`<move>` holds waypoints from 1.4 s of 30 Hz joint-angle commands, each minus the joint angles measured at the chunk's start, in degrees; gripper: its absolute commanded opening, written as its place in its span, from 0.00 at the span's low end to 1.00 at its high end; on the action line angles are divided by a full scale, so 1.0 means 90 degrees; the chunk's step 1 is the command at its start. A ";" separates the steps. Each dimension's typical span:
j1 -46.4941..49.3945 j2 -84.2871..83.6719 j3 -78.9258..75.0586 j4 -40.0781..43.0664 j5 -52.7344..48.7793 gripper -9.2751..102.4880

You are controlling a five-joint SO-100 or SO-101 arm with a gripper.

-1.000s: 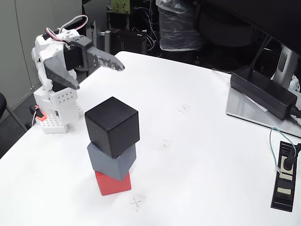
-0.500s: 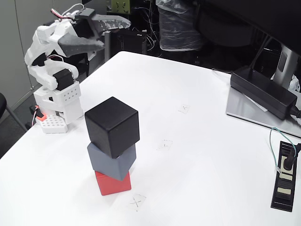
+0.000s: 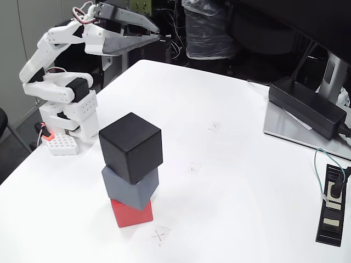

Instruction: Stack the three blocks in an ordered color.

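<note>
Fixed view. Three cubes stacked on the white table (image 3: 230, 181), at about 7 o'clock from table centre. At the bottom: red block (image 3: 131, 213), resting on the table. On top of it: grey block (image 3: 130, 188), turned slightly against the red one. On top again: black block (image 3: 131, 147), overhanging a little (tilt slight, hard to judge). Small pencilled cross marks on the table, one just at 5 o'clock of the stack, others toward 2 o'clock.

Arm base at 10 o'clock of the stack, near the table's left edge. Gripper (image 3: 156, 34) raised high at 12 o'clock of the stack, well apart from the blocks, pointing right; fingers slightly parted toward the tips, nothing held.

Black power adapter (image 3: 307, 107) at 3 o'clock on the far right, power strip (image 3: 332, 205) below it.
</note>
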 commanded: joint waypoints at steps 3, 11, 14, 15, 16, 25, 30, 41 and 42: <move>-0.0020 -0.0039 0.0781 -0.0068 0.1592 0.07; -0.0098 -0.0059 0.2432 -0.0107 0.2803 0.08; -0.0107 -0.0029 0.2402 -0.0117 0.2920 0.08; -0.0117 -0.0029 0.2393 -0.0117 0.2930 0.08; -0.0127 -0.0059 0.2402 -0.0107 0.2930 0.08; -0.0938 -0.0107 0.2412 0.0146 0.3203 0.07; -0.0967 -0.0098 0.2412 0.0771 0.4111 0.07; -0.0977 -0.0059 0.2412 0.1279 0.3828 0.07; -0.0977 -0.0059 0.2412 0.1279 0.3828 0.07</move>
